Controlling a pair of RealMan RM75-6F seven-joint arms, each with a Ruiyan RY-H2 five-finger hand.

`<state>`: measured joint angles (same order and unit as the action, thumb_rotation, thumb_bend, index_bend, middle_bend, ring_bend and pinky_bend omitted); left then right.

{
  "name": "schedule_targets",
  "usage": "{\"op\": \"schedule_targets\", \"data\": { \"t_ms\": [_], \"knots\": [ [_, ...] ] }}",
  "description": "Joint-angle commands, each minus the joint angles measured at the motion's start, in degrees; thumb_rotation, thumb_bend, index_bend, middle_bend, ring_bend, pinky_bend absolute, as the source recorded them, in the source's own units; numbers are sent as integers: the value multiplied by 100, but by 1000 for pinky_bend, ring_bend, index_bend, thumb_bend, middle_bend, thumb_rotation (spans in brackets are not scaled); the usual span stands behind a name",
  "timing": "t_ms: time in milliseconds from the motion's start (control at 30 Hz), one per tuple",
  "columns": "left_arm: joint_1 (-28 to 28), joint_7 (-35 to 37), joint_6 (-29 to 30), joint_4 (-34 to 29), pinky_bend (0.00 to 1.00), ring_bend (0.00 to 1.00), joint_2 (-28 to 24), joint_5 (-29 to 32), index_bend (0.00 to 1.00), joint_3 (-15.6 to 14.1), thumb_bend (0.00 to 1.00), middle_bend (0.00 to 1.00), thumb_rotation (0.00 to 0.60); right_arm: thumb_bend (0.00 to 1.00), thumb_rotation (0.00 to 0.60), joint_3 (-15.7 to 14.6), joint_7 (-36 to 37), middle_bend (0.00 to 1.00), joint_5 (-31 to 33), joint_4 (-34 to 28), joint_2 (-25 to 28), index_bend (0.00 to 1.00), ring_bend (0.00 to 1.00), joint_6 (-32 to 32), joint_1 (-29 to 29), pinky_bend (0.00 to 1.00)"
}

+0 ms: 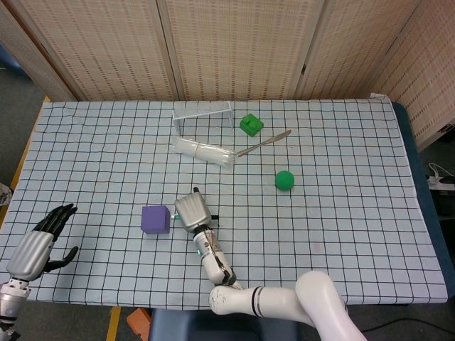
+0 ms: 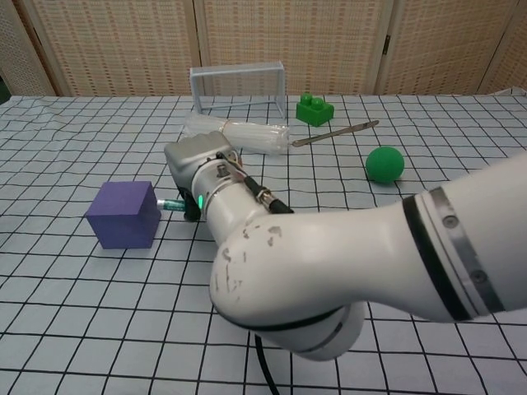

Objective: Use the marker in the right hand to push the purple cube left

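The purple cube sits on the checked cloth, left of centre and near the front. Just to its right, my right hand grips a marker whose green tip points left at the cube's right face. In the chest view a narrow gap shows between tip and cube; in the head view the tip is barely visible. My left hand rests open at the table's front left corner, far from the cube.
A clear plastic box, a bundle of white sticks, a green brick, a metal knife and a green ball lie behind and to the right.
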<state>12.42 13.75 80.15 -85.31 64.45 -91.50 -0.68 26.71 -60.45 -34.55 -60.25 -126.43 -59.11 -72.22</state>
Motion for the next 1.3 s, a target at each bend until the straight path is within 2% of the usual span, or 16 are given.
{"op": "schedule_targets", "data": {
  "t_ms": [33, 233, 500, 667, 800, 900, 967, 1000, 1100, 1167, 1233, 1300],
  "knots": [
    [2, -63, -7, -9, 198, 0, 16, -8, 0, -6, 378, 0, 600, 517, 600, -305, -154, 774, -40, -706, 466, 924, 487, -351, 420, 268],
    [-12, -265, 24, -63, 198, 0, 53, -40, 0, -20, 377, 0, 600, 516, 600, -884, -230, 774, -172, -1850, 1370, 924, 487, -808, 1114, 268],
    [-30, -511, 35, -117, 199, 0, 109, 1, 0, -3, 377, 0, 600, 517, 600, -1969, 172, 774, -804, -3288, 2873, 924, 487, -1259, 2138, 268],
    [-8, -663, -65, -134, 198, 0, 156, 70, 0, 2, 377, 0, 600, 516, 600, -2546, 669, 774, -1106, -3417, 3485, 923, 487, -1236, 2664, 268],
    [4, -815, -100, -161, 199, 0, 208, 33, 0, -29, 377, 0, 600, 516, 600, -2798, 1178, 774, -1420, -3212, 3699, 905, 487, -1158, 2978, 268],
    [19, -922, -145, -173, 199, 0, 251, 14, 0, -53, 378, 0, 600, 516, 600, -2830, 1598, 774, -1514, -3004, 3770, 859, 486, -1012, 3158, 268],
    [32, -955, -176, -178, 199, 0, 266, 16, 0, -58, 377, 0, 600, 516, 600, -2831, 1842, 753, -1587, -2891, 3778, 788, 482, -892, 3234, 269],
    [39, -970, -198, -177, 199, 0, 273, 25, 0, -60, 376, 0, 600, 516, 600, -2839, 1972, 702, -1595, -2853, 3798, 706, 466, -776, 3273, 271],
    [58, -999, -255, -176, 199, 0, 289, 59, 0, -58, 376, 0, 600, 473, 600, -2871, 2077, 479, -1475, -2859, 3891, 417, 361, -429, 3300, 271],
    [63, -1013, -268, -177, 199, 0, 297, 65, 0, -59, 376, 0, 600, 386, 600, -2898, 2066, 321, -1431, -2888, 3952, 210, 259, -258, 3296, 246],
    [63, -1021, -266, -182, 199, 0, 297, 54, 0, -68, 376, 0, 600, 324, 600, -2892, 2118, 217, -1454, -2961, 4011, 83, 183, -189, 3316, 209],
    [59, -1031, -265, -185, 199, 0, 296, 57, 0, -71, 377, 0, 600, 295, 600, -2899, 2181, 169, -1525, -3047, 4085, 30, 151, -174, 3350, 191]
  ]
}}
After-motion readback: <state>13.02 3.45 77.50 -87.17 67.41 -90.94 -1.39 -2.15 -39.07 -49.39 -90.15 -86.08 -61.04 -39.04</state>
